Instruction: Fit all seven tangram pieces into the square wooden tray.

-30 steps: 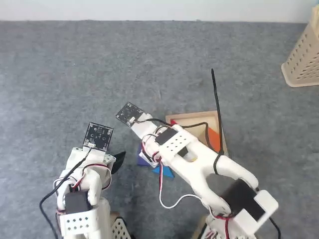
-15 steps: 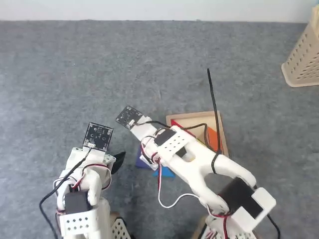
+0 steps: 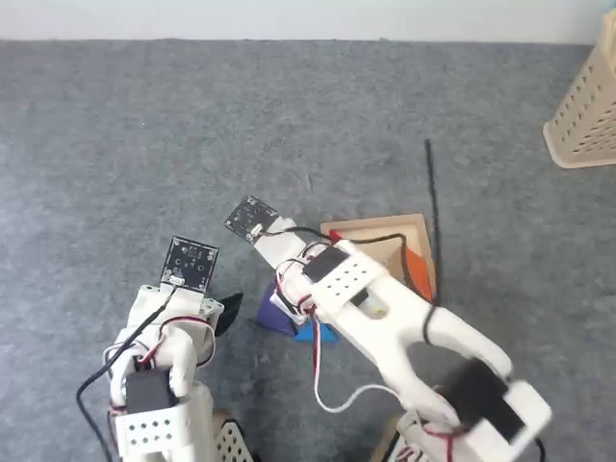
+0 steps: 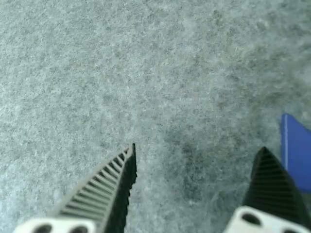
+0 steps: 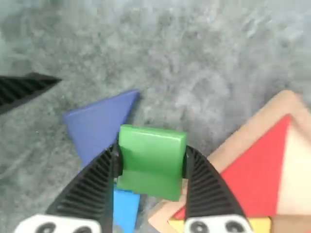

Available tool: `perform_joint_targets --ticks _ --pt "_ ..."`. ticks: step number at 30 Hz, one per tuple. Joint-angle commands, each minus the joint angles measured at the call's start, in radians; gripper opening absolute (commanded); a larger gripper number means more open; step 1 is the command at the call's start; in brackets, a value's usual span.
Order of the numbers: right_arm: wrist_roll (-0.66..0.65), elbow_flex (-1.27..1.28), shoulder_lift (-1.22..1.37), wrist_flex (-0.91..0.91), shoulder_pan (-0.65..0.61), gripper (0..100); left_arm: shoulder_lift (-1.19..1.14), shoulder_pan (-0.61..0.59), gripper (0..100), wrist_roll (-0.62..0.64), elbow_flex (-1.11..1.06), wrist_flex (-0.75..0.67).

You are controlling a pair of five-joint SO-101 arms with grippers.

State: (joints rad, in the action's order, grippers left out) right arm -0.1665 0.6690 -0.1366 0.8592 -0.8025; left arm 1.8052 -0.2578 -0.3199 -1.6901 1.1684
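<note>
The square wooden tray (image 3: 377, 227) is found on the grey felt surface (image 3: 192, 125), partly covered by the right arm. Within the tray, a red piece (image 5: 252, 167) is seated against the side facing the loose pieces. A yellow piece (image 5: 260, 224) is touching the red one, and an orange piece (image 3: 415, 262) is seen toward the opposite side of the tray.

The right gripper (image 5: 151, 154) is clenched on a green piece (image 5: 151, 170), which is held just outside the tray, beside its rim. Whether the green piece is lifted off the felt cannot be determined.

A dark blue triangle (image 5: 99, 124) is lying flat on the felt near the tray, beyond the green piece. A light blue piece (image 5: 125, 206) is lying just beside the tray rim, partly covered by the green piece.

The left gripper (image 4: 194, 182) is held with its fingers spread wide and nothing between them. It is positioned above bare felt, on the far side of the dark blue triangle from the tray.

A beige perforated container (image 3: 582, 106) stands well apart from the tray.
</note>
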Motion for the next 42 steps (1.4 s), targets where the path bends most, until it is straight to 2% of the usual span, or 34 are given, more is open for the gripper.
perform_joint_targets --ticks 1,5,8,11,17,28,33,42 --pt "0.018 -0.008 -0.143 0.045 0.076 0.7 0.015 0.002 35 -0.002 0.005 0.005" --pt "-0.012 -0.009 -0.223 0.073 0.228 0.7 0.015 0.002 35 -0.002 0.005 0.005" --pt "-0.160 -0.014 -0.236 0.064 0.363 0.7 0.015 0.002 35 -0.002 0.005 0.005" --pt "-0.308 -0.018 -0.209 0.033 0.432 0.8 0.015 0.002 35 -0.002 0.005 0.005" --pt "-0.324 -0.041 -0.079 -0.077 0.426 0.9 0.015 0.002 35 -0.002 0.005 0.005" --pt "-0.324 -0.068 0.028 -0.081 0.430 1.1 0.015 0.002 35 -0.002 0.005 0.005" --pt "-0.322 -0.063 0.031 -0.076 0.443 6.7 0.015 0.002 35 -0.002 0.005 0.005" --pt "-0.321 -0.066 0.031 -0.085 0.453 7.5 0.015 0.002 35 -0.002 0.005 0.005"
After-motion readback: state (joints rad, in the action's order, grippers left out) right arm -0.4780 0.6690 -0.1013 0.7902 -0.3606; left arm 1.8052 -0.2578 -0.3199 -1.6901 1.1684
